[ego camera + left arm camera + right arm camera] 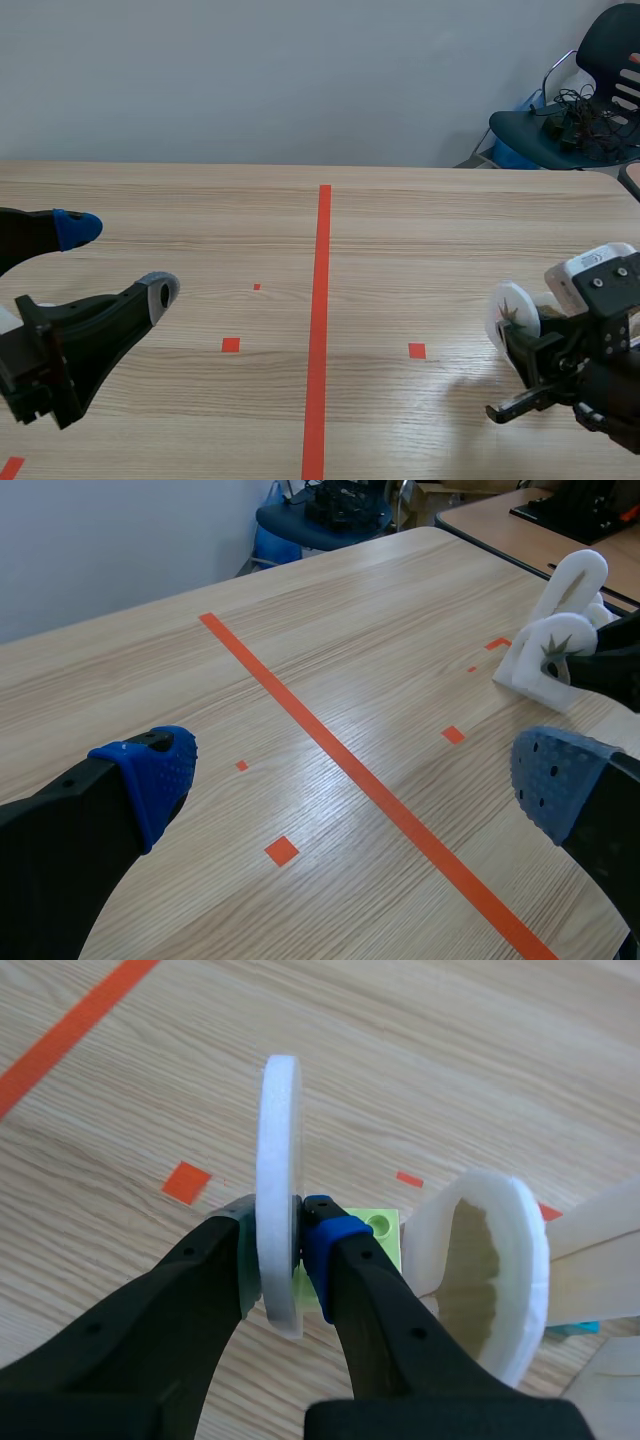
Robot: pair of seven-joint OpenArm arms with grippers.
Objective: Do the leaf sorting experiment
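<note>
A thin white disc (pixel 279 1140) stands on edge, and my right gripper (pixel 300 1232) is shut on its lower part. In the scene view this disc (pixel 513 314) shows a dark leaf figure and sits at the right side of the table, held by the right gripper (pixel 522 340). Beside it stands a second white disc (pixel 488 1270) with a brownish leaf shape on its face. A light green block (pixel 377 1228) lies under and behind the discs. My left gripper (pixel 118 260) hovers open over the table's left side, with nothing between its fingers.
Another white leaf plate rises behind the discs. More white plates stand next to the second disc. A dark chair (pixel 575 120) loaded with cables stands beyond the table's far right corner. Another table (pixel 520 525) stands past the edge.
</note>
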